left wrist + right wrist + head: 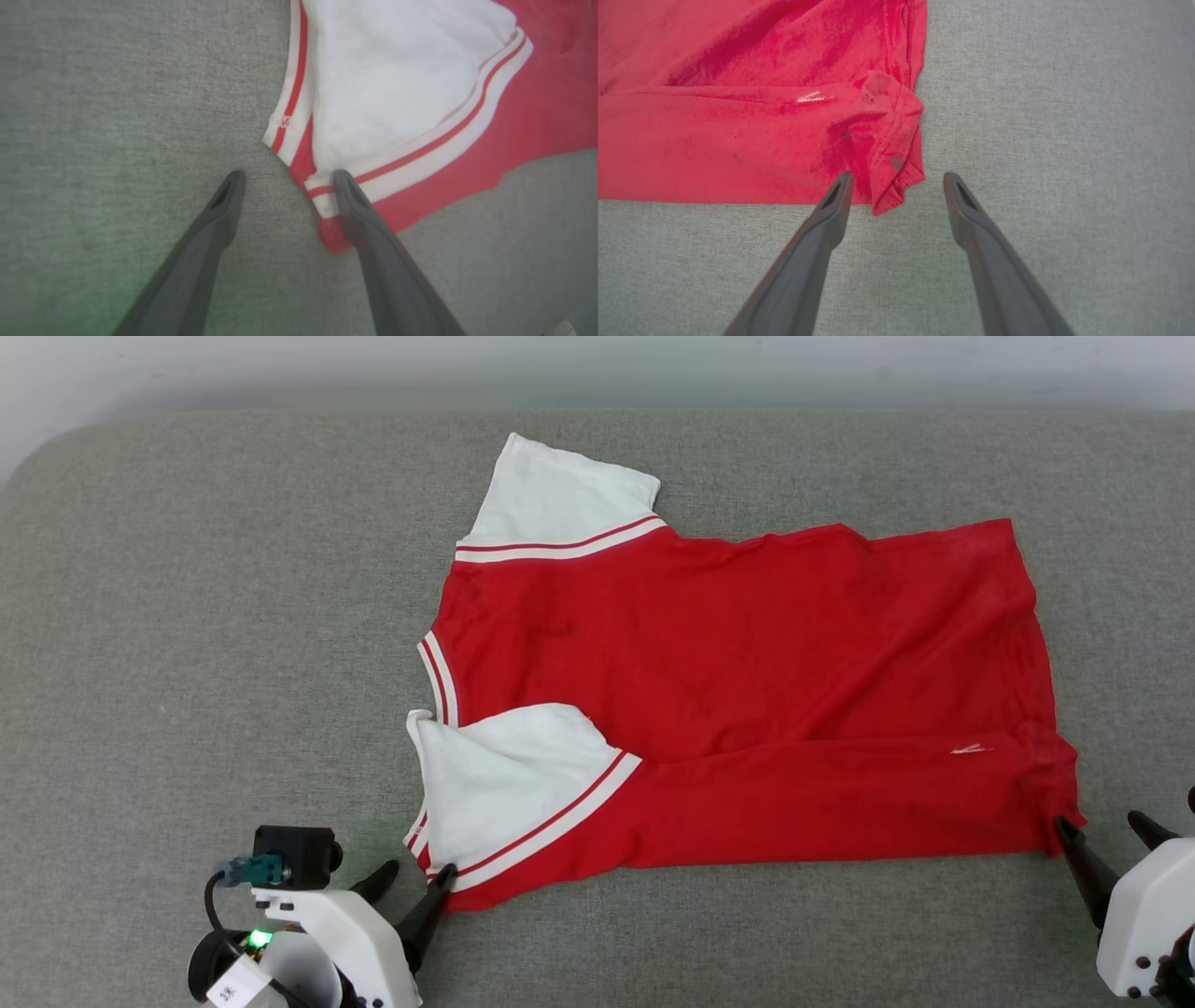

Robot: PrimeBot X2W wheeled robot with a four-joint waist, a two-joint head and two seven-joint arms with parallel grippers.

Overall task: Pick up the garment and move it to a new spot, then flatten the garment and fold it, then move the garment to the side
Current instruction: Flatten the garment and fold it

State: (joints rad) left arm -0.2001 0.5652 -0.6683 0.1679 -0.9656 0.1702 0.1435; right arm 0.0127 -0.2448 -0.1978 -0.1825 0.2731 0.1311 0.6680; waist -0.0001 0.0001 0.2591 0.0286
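Left pincer (pixel 417 870), fingers apart, one fingertip (pixel 343 179) at the sleeve-end corner of the garment (pixel 747 653); right pincer (pixel 1100 821), also apart, hem corner between its fingertips; garment flat between both pincers.

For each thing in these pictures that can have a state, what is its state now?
Red jersey T-shirt with white sleeves: lying on the grey fabric surface, near long edge folded over the body, not held.
Left gripper: jaws open, at the near sleeve corner.
Right gripper: jaws open, at the near hem corner.
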